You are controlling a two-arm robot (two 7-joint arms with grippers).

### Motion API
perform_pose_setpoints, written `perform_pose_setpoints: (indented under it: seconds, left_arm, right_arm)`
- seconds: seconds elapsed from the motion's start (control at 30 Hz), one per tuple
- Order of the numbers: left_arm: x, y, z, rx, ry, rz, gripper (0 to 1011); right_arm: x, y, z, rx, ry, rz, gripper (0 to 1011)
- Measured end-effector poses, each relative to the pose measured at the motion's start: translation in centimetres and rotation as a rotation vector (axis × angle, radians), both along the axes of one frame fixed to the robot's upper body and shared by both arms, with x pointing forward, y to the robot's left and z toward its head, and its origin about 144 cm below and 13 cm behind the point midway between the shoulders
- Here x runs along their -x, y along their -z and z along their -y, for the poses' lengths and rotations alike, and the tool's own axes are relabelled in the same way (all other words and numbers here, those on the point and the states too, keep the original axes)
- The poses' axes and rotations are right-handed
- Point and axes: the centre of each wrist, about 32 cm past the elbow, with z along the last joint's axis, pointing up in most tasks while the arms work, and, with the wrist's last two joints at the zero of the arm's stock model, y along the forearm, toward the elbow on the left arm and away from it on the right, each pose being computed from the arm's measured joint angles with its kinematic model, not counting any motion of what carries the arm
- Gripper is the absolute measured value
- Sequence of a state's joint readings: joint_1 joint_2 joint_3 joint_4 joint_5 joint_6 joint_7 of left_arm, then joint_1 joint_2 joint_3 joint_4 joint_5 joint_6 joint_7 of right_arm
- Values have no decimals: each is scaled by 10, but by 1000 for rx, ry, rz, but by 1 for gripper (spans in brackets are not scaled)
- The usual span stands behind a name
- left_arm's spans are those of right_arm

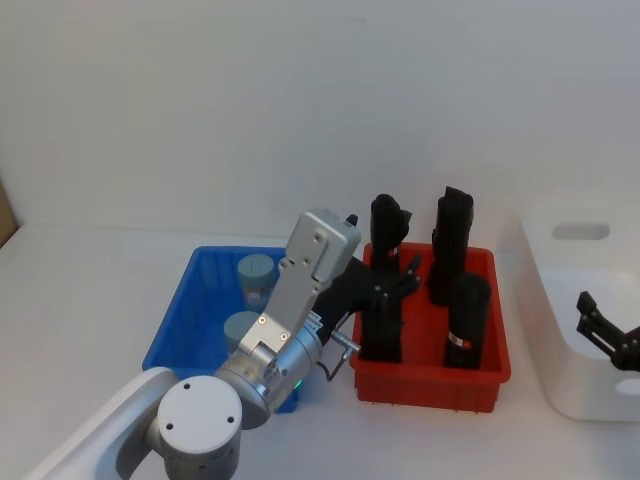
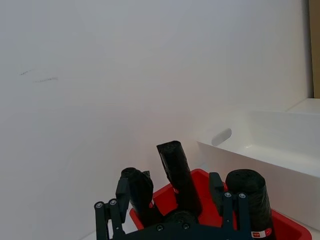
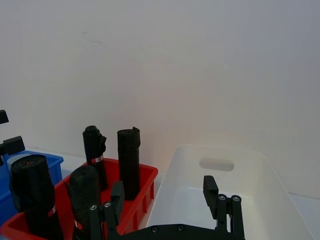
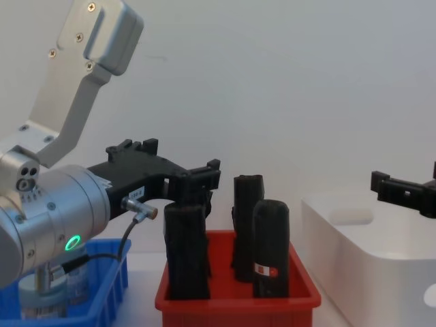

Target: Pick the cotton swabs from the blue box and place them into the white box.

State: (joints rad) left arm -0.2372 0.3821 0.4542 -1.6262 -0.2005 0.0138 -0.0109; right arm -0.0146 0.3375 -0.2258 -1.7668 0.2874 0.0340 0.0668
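Cotton swabs [image 1: 257, 277] left of left gripper [image 1: 400, 280]

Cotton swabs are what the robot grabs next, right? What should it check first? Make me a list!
1. Cotton swabs waiting in the blue box: ok, two jars stand there.
2. Left gripper open and empty: ok.
3. Left gripper above a jar: not ok, it hovers over the black rolls in the red bin.
4. Room in the white box: ok, lots of open space shows inside.
5. Right gripper out of the way: not ok, it hangs open over the white box and might block the drop.
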Motion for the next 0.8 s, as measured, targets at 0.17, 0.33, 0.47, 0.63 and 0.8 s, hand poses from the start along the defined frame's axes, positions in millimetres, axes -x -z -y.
perform_pose_setpoints:
  seconds: [0.17,0.33,0.47,0.63,0.8]
  left_arm:
    - [0,0,0,0,0,0,1002]
    - [0,0,0,0,0,0,1002]
    - [0,0,0,0,0,0,1003]
    - [0,0,0,0,0,0,1002]
    - [0,0,0,0,0,0,1002]
  right_arm:
    - [0,0,0,0,0,0,1002]
    - [0,0,0,0,0,0,1002]
    - [0,0,0,0,0,0,1002]
    - [0,0,0,0,0,0,1002]
    - [0,0,0,0,0,0,1001]
